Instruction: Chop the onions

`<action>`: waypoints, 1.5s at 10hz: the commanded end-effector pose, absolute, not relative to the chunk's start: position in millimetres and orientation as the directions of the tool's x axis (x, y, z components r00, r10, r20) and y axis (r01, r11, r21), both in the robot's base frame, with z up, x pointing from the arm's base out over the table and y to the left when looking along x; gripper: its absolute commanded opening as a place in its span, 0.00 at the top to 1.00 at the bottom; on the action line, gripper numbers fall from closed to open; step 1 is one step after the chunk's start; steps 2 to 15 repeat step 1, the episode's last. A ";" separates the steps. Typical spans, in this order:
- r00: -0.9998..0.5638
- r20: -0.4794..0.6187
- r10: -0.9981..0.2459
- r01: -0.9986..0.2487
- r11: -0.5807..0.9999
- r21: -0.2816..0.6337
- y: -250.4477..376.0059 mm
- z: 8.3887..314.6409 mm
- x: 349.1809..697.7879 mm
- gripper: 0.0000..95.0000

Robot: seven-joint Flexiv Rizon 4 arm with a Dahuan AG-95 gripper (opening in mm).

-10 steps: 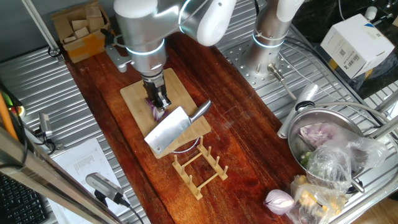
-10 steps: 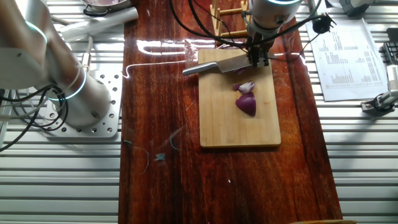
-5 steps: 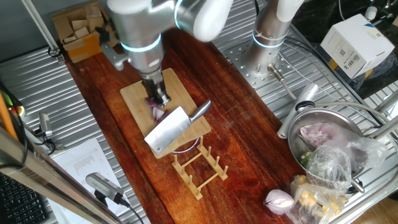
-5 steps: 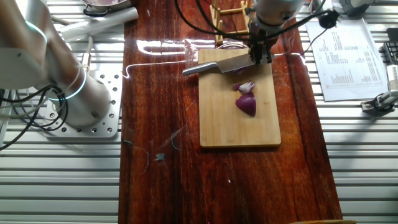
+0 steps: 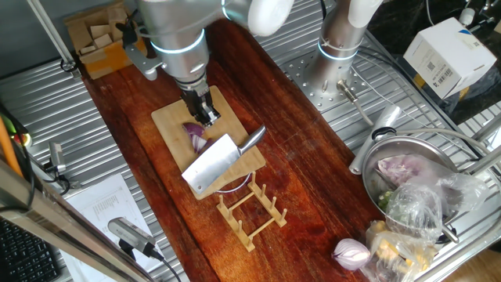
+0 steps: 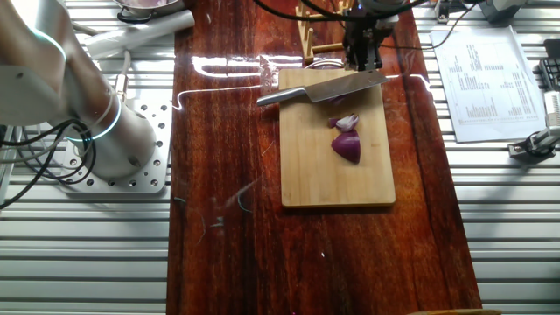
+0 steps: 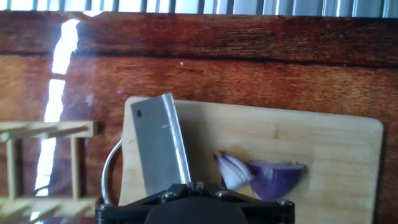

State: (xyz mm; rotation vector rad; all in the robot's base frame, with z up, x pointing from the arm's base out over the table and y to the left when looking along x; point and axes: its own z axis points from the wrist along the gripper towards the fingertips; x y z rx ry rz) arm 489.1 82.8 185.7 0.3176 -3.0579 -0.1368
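Note:
Two purple-red onion wedges lie on the wooden cutting board (image 5: 168, 117): a larger one (image 6: 347, 146) and a smaller one (image 6: 347, 121), also in the one fixed view (image 5: 196, 135) and the hand view (image 7: 277, 177). The cleaver (image 5: 211, 166) lies flat on the board's end beside them, its blade in the hand view (image 7: 160, 143), its handle over the board edge. My gripper (image 5: 205, 116) hangs above the board near the wedges, apart from the cleaver. Its fingertips (image 7: 196, 185) are together with nothing between them.
A wooden dish rack (image 5: 250, 211) stands just past the board's cleaver end. A whole pale onion (image 5: 351, 252), a metal bowl (image 5: 407, 168) with bagged food and a second arm's base (image 5: 337, 47) are to the right. A box of wood blocks (image 5: 98, 39) sits at the back left.
My gripper has risen and drifted away from the cleaver blade, empty. The cleaver and both wedges have stayed where they were.

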 end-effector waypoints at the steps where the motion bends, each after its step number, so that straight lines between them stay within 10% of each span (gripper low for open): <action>1: -0.973 0.058 -0.224 -0.217 0.971 0.098 80.9 187.8 485.0 1.00; 15: -0.973 0.058 -0.224 -0.217 0.971 0.098 80.9 187.8 485.0 1.00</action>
